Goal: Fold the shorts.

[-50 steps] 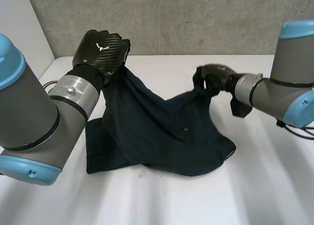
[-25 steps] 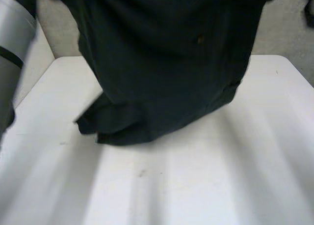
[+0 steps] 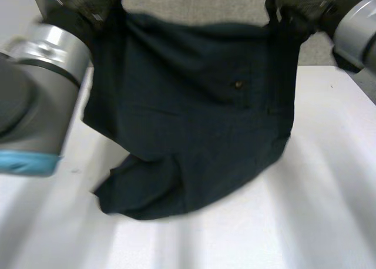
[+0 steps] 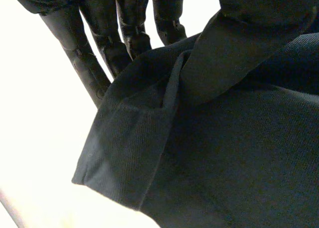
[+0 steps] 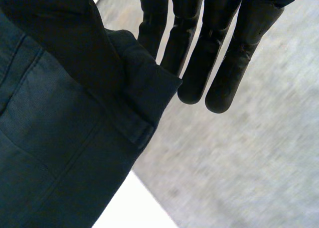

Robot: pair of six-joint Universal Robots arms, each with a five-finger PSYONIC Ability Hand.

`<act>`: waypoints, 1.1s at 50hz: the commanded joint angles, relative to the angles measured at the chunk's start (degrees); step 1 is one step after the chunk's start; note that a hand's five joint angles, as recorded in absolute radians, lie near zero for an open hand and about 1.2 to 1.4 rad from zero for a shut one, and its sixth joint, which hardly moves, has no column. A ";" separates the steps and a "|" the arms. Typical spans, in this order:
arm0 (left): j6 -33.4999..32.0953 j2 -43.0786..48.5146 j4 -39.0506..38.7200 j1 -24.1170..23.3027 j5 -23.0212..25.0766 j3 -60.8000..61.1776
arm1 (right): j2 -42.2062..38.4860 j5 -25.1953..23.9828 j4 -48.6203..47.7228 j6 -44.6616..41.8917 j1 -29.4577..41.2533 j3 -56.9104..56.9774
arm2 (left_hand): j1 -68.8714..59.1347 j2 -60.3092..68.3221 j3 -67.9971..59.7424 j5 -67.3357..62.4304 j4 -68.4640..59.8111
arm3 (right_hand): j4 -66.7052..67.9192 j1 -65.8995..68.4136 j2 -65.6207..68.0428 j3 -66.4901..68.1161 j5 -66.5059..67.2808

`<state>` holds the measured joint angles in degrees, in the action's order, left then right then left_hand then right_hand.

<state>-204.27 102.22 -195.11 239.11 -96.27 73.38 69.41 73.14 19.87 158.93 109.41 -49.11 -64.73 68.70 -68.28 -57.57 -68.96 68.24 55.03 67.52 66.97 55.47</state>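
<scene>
You're holding the dark navy fabric shorts (image 3: 194,122) up by their top corners, left hand (image 3: 88,4) and right hand (image 3: 296,3) each pinching cloth between straight fingers (image 5: 224,54) and thumb, so they're hanging spread out, lower end seemingly hanging above the white table (image 3: 317,222), likely for a flat lay-down.

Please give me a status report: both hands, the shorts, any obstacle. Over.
Left hand pinches one top corner of the shorts, right hand the other. Shorts hang spread between them, lower end above the table. Nothing in the way.
</scene>
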 commanded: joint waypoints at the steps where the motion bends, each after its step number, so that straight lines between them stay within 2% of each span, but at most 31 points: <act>1: -0.61 18.43 -0.88 2.15 -0.14 -13.23 | -14.81 5.25 -6.06 0.59 1.07 7.27 | -15.27 11.30 -11.72 -12.43 -11.04 | 11.76 24.97 12.48 13.03 14.53; 3: -0.61 20.46 -2.11 2.33 -0.06 -17.11 | -17.36 6.75 -10.71 0.68 1.51 8.94 | -15.27 11.30 -11.72 -12.43 -11.04 | 11.76 24.97 12.48 13.03 14.53; 6: -0.52 23.02 -7.81 2.94 -0.14 -23.89 | -20.10 8.33 -22.83 0.42 2.56 11.14 | -15.27 11.30 -11.72 -12.43 -11.04 | 11.76 24.97 12.48 13.03 14.53; 7: -0.52 23.37 -10.00 3.21 -0.14 -25.03 | -20.53 8.25 -29.48 0.51 2.48 11.40 | -15.27 11.30 -11.72 -12.43 -11.04 | 11.76 24.97 12.48 13.03 14.53; 11: -0.43 22.59 -22.22 4.00 -0.06 -27.68 | -19.93 8.95 -43.73 0.42 2.48 11.58 | -15.27 11.30 -11.72 -12.43 -11.04 | 11.76 24.97 12.48 13.03 14.53; 13: -0.35 20.66 -28.88 4.00 -0.49 -28.20 | -19.31 9.04 -47.46 0.51 2.65 11.41 | -15.27 11.30 -11.72 -12.43 -11.04 | 11.76 24.97 12.48 13.03 14.53; 16: -0.26 18.72 -32.96 3.74 -0.50 -27.51 | -17.38 9.13 -49.76 0.68 2.65 11.14 | -15.27 11.30 -11.72 -12.43 -11.04 | 11.76 24.97 12.48 13.03 14.53; 21: 0.10 17.40 -32.88 3.47 -0.50 -23.03 | -16.50 8.78 -48.88 0.59 2.92 9.92 | -15.27 11.30 -11.72 -12.43 -11.04 | 11.76 24.97 12.48 13.03 14.53; 28: 0.01 17.05 -32.53 3.82 -0.76 -9.61 | -16.67 8.34 -41.68 0.33 2.91 4.47 | -15.27 11.30 -11.72 -12.43 -11.04 | 11.76 24.97 12.48 13.03 14.53; 35: -0.35 18.19 -28.41 3.91 -0.93 3.42 | -20.44 6.50 -30.36 -0.37 2.83 -2.73 | -15.27 11.30 -11.72 -12.43 -11.04 | 11.76 24.97 12.48 13.03 14.53; 41: -0.26 21.26 -17.95 2.51 -2.95 11.16 | -23.26 5.70 -23.40 -3.79 3.00 -10.29 | -15.27 11.30 -11.72 -12.43 -11.04 | 11.76 24.97 12.48 13.03 14.53; 44: -0.43 21.53 -12.43 0.06 -3.40 13.53 | -22.65 5.53 -20.15 -7.04 3.53 -14.77 | -15.27 11.30 -11.72 -12.43 -11.04 | 11.76 24.97 12.48 13.03 14.53; 48: -0.43 19.87 -5.29 -2.24 -3.66 15.21 | -18.97 5.35 -17.07 -9.33 3.62 -20.66 | -15.27 11.30 -11.72 -12.43 -11.04 | 11.76 24.97 12.48 13.03 14.53; 55: -0.17 14.42 5.69 -1.98 -3.84 19.51 | -8.07 3.33 -12.94 -11.53 2.74 -33.32 | -15.27 11.30 -11.72 -12.43 -11.04 | 11.76 24.97 12.48 13.03 14.53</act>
<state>-204.61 120.79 -197.39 237.08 -100.02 89.82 52.42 78.08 3.75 149.25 112.67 -72.35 -64.75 68.82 -68.46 -57.57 -68.97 68.25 55.03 67.63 67.56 55.46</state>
